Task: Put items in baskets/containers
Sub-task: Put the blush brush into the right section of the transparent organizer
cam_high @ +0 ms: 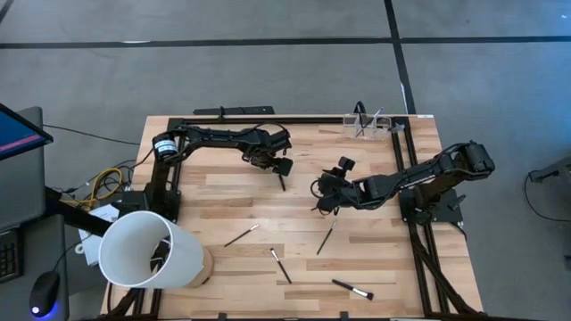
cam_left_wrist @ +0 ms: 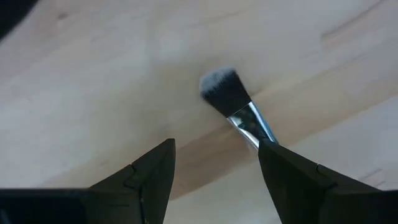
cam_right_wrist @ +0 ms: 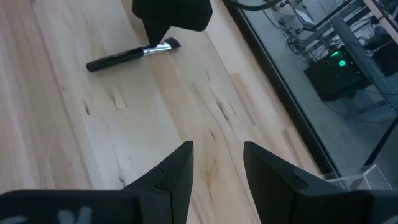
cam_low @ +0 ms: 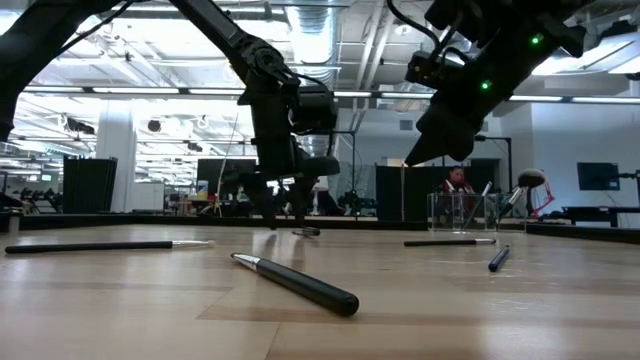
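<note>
Brushes lie scattered over the wooden table: we count four loose ones toward its near half, at and. A fifth, a makeup brush with a dark, pale-tipped head and silvery ferrule, lies under the left gripper; its handle runs behind one finger and we cannot follow it further. That gripper hangs low over the table's far middle, fingers spread apart with nothing between them, the brush head just ahead of the gap.

We see the right gripper a little to the right, raised off the table, its fingers parted over bare wood and holding nothing. Past it, its wrist camera shows the same brush, partly covered by the left arm's dark bulk.

At the far right edge stands the clear holder; it seems to hold a few brushes, but how many we cannot make out. A large white tub stands upright at the near left corner.
</note>
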